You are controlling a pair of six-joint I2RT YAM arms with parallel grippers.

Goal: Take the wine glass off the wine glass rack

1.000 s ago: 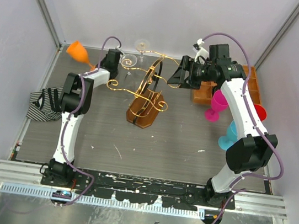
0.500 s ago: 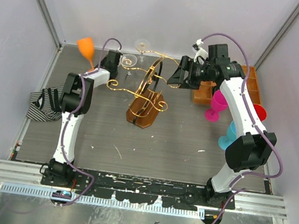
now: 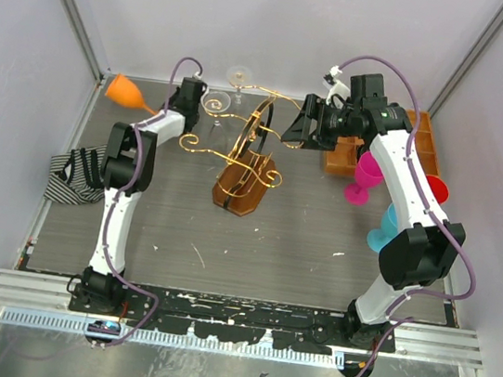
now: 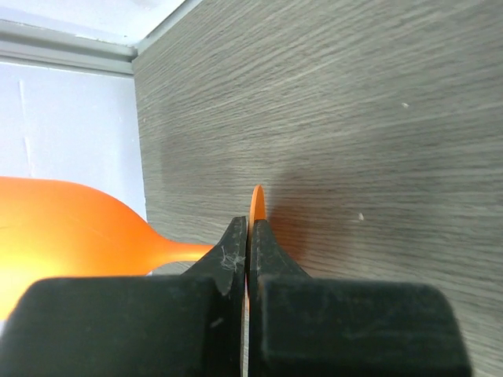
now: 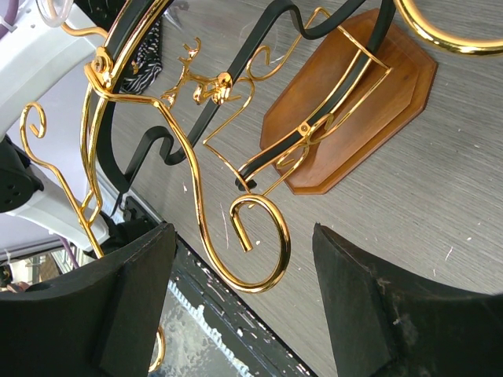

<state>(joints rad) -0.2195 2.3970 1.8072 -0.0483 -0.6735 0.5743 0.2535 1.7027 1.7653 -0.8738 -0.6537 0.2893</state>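
Note:
An orange wine glass (image 3: 125,91) lies tipped over to the left at the table's back left corner, away from the wine glass rack (image 3: 247,150). My left gripper (image 3: 162,112) is shut on the thin foot of this glass. In the left wrist view the foot (image 4: 257,206) pokes out edge-on above the gripper (image 4: 248,224), and the bowl (image 4: 71,228) fills the left side. The rack's wooden base (image 5: 354,102) and gold scrolls show in the right wrist view. My right gripper (image 5: 242,236) stands open around a gold curl (image 5: 263,236) without touching it. Two clear glasses (image 3: 215,104) hang on the rack.
An orange wooden tray (image 3: 424,142) stands at the back right. A pink glass (image 3: 366,176), a red cup (image 3: 435,188) and a cyan glass (image 3: 386,228) stand along the right side. A striped cloth (image 3: 71,173) lies at the left edge, near the side wall.
The orange glass swung up to stand upright half a second ago, then tipped back down to the left. The left jaws closed. The right arm stayed still.

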